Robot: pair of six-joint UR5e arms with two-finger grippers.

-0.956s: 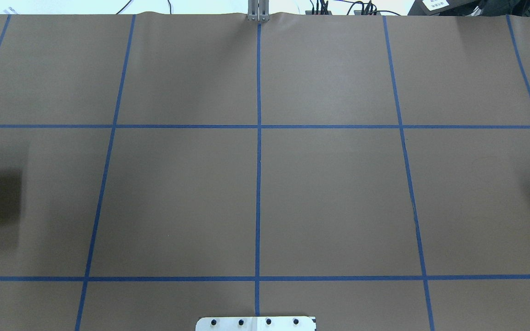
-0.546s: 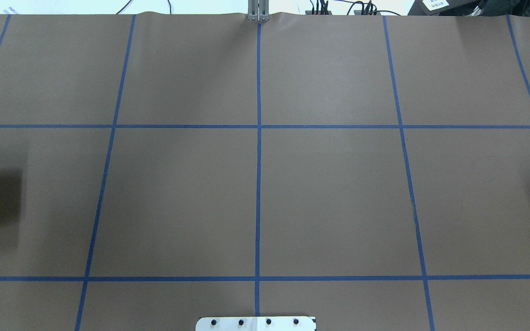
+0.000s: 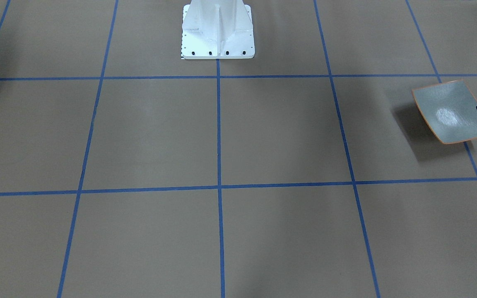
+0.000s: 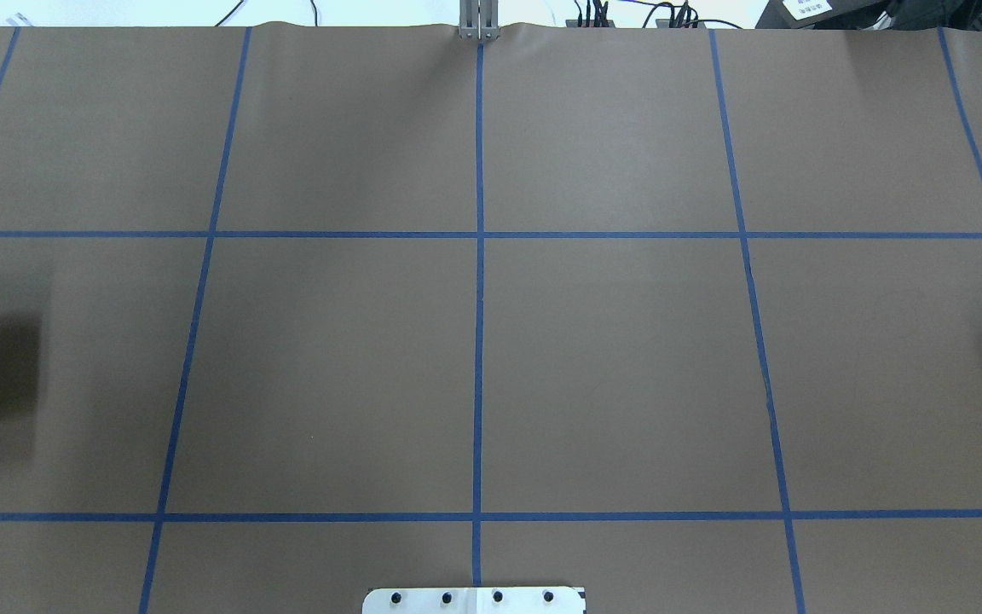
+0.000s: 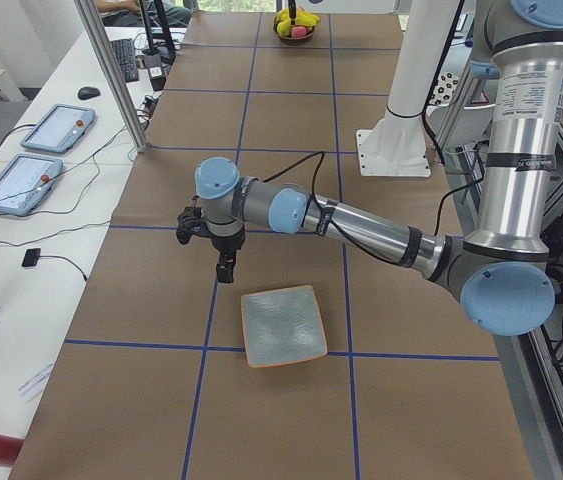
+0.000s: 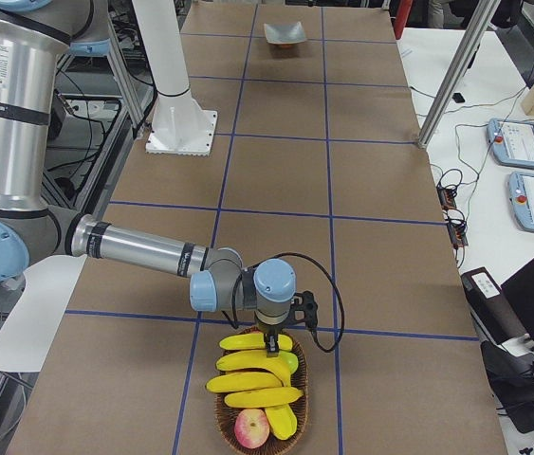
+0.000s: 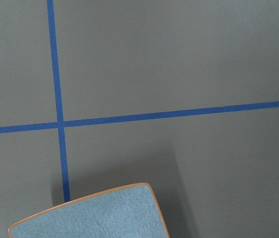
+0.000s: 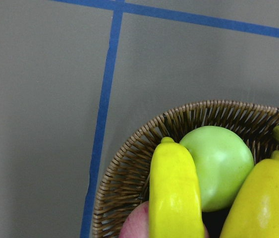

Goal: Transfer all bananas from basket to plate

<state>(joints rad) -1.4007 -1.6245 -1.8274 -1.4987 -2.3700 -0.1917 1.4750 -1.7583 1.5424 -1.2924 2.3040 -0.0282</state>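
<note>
The bananas (image 6: 248, 381) lie piled in a wicker basket (image 6: 217, 406) near the table's end on my right; two bananas (image 8: 175, 193) fill the right wrist view. My right gripper (image 6: 271, 351) hangs just over the top bananas, and I cannot tell whether it is open or shut. The grey-green plate (image 3: 454, 111) with its orange rim lies bare at the table's other end, also the plate (image 5: 283, 325) in the exterior left view. My left gripper (image 5: 224, 272) hovers beside the plate's far edge; its state is unclear.
A green apple (image 8: 218, 168) and a red apple (image 6: 252, 428) share the basket with the bananas. The white robot base (image 3: 218, 33) stands at the table's middle edge. Blue tape lines cross the brown table cover. Tablets and cables lie on side desks.
</note>
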